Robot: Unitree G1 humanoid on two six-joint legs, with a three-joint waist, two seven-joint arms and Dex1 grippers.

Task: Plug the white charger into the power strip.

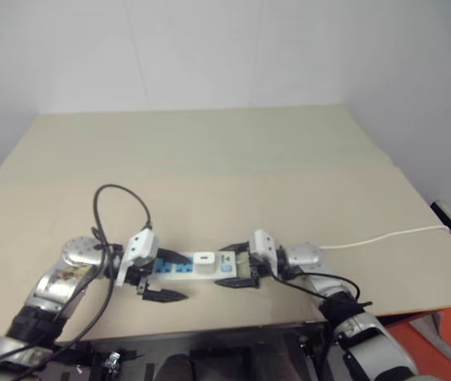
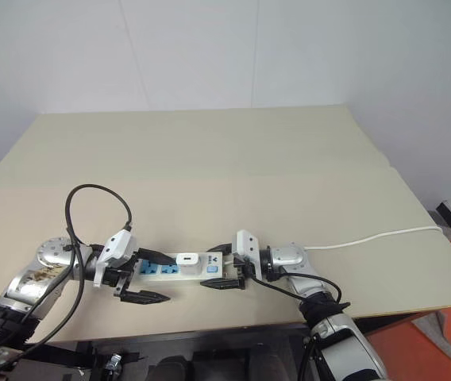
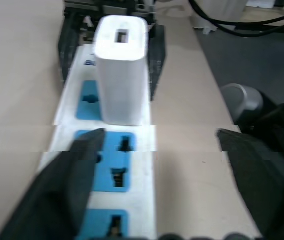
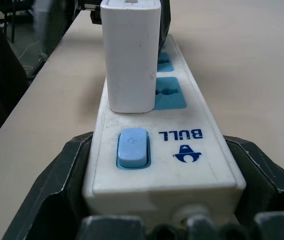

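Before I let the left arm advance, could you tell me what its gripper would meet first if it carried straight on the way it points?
Most likely the white charger standing in the power strip. The left gripper, open, points along the strip toward it, though the depth is hard to judge.

Charger (image 3: 120, 70) prongs hidden, seemingly seated; power strip (image 4: 182, 150) near end cropped.

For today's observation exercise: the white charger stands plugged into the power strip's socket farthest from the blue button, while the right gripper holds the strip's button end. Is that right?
Not quite. The white charger stands in the socket nearest the blue button, as the right wrist view shows. The rest holds: the right gripper does hold the button end of the power strip.
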